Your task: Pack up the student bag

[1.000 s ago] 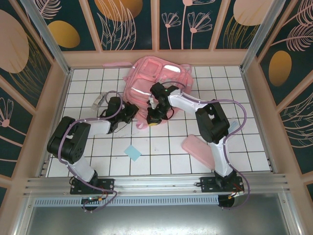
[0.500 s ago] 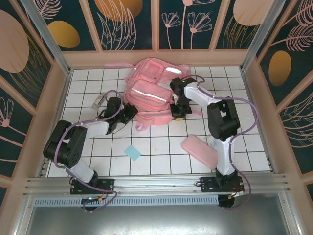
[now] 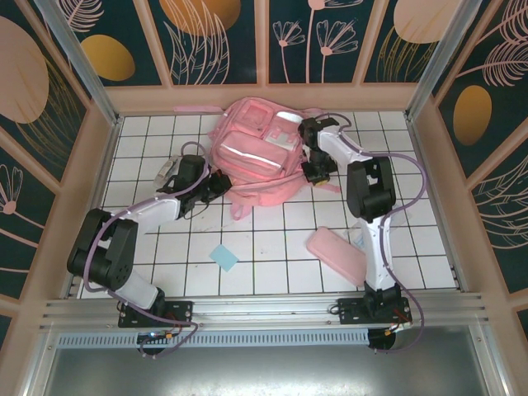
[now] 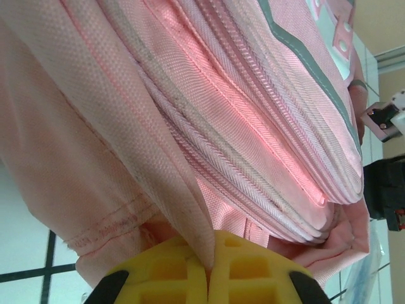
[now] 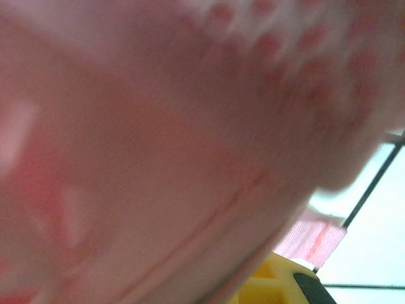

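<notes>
The student bag [image 3: 257, 150], a big pink backpack with silvery strips, lies at the back middle of the tiled table. At the bag's near left edge, my left gripper [image 3: 217, 183] is shut on it. In the left wrist view its yellow fingers [image 4: 171, 278] pinch a fold of the bag's pink fabric [image 4: 190, 209]. My right gripper [image 3: 318, 170] is at the bag's right side. In the right wrist view blurred pink bag fabric [image 5: 164, 158] runs down over the jaws and one yellow finger [image 5: 273, 284] peeks out, shut on it.
A flat pink pencil case [image 3: 337, 254] lies at the near right by the right arm. A small blue note [image 3: 223, 256] rests near the front middle. A clear packet [image 3: 165, 172] sits left of the left gripper. Wooden walls enclose the table.
My right gripper has swung from the bag's near edge up and right to its right side. The bag has spread flatter. The left arm has stretched a little farther back.
</notes>
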